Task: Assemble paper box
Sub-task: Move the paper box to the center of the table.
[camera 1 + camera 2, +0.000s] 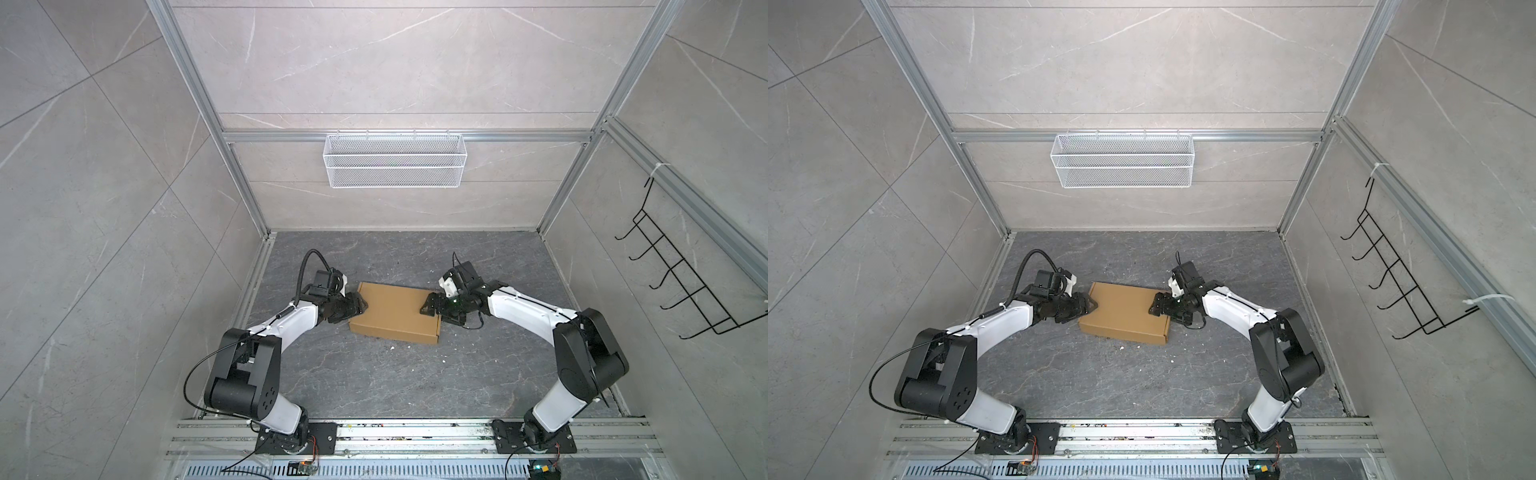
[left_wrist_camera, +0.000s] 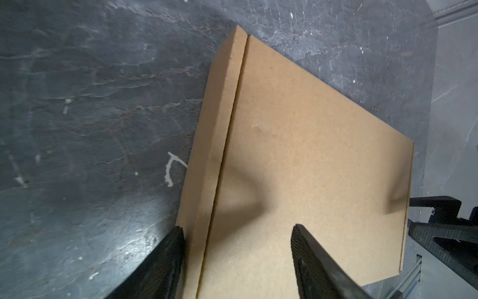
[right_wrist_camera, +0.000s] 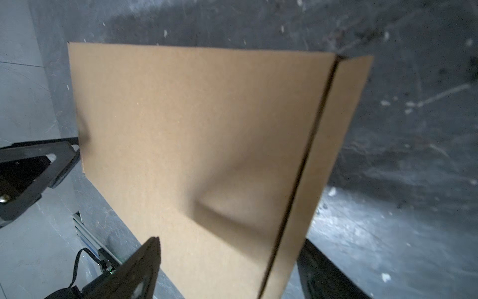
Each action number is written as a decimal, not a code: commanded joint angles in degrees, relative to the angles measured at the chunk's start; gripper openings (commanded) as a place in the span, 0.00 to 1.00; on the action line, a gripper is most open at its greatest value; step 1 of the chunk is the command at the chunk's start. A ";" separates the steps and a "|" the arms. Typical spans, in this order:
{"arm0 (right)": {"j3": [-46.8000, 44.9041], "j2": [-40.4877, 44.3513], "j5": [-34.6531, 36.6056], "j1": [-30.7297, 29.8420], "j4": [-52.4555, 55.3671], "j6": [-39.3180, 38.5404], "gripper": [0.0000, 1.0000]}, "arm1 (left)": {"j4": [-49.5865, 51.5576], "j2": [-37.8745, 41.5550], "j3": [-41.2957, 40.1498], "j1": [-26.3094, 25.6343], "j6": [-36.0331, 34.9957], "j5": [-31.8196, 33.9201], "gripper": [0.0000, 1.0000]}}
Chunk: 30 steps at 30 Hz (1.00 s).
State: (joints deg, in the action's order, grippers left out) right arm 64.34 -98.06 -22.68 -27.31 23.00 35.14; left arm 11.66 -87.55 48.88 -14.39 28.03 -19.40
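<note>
Shallow brown corrugated cardboard box (image 1: 395,309) is closed and flat on the dark grey stone counter (image 1: 374,382). Left gripper (image 1: 360,306) and right gripper (image 1: 427,306) sit at opposite short ends, jaws apart, clamping nothing. Probably bracing the lid while squaring up.

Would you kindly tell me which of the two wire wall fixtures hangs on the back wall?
The white mesh basket; the black hook rack hangs on the side wall instead.
</note>
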 commanded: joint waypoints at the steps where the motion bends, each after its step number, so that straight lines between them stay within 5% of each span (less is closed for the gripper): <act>1: 5.11 -3.56 -2.91 -1.25 -1.19 -0.64 0.84 | 0.01 2.18 0.23 0.41 -0.33 -1.74 0.68; 9: 12.66 -11.00 -4.06 -1.23 -0.46 -2.09 0.84 | -1.11 -0.06 0.32 2.18 -0.76 0.00 0.68; 19: 13.06 -10.11 -1.24 0.29 2.73 -3.86 0.92 | 0.79 2.49 0.33 4.51 -1.14 1.70 0.68; 25: 12.51 -3.68 0.45 2.89 7.29 -5.32 0.93 | 6.13 10.38 0.37 8.14 -0.62 4.11 0.68; 30: 2.67 11.90 4.26 6.38 4.65 -8.15 0.93 | 11.70 21.62 -1.39 7.96 -4.11 11.12 0.67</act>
State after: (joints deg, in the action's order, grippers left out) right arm 71.57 -95.50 -21.39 -22.48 27.44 29.76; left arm 19.35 -72.03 48.69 -6.11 26.98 -12.75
